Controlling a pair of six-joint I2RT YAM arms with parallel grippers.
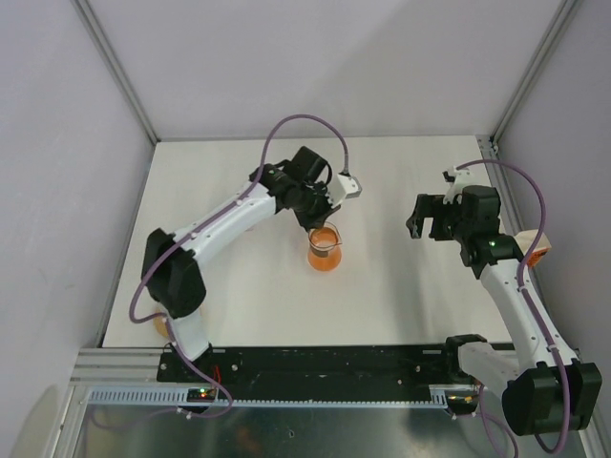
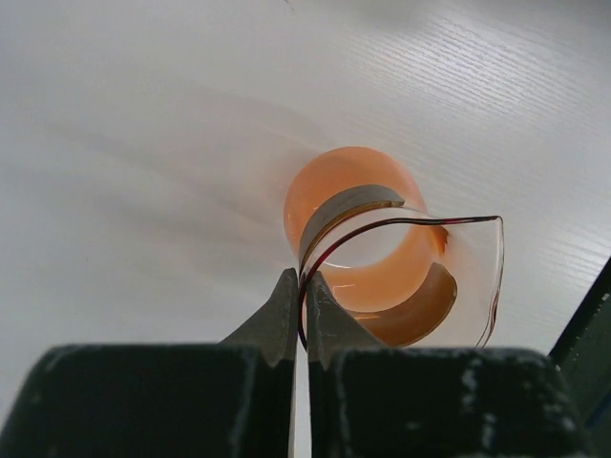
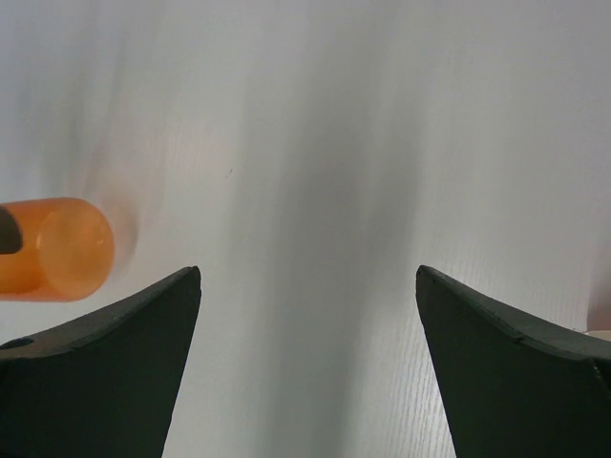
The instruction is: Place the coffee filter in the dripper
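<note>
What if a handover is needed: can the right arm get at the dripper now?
Probably yes: the right gripper is open, only bare table lies between it and the dripper, and the left gripper pinches just its rim.

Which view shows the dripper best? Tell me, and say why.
Left wrist: the dripper is close up, with the left gripper shut on its rim. Top external shows it small, beneath that gripper. Right wrist catches only an orange part at its left edge.

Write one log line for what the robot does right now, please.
left gripper: shut on dripper rim | right gripper: open, empty, over table | coffee filter: not in dripper
</note>
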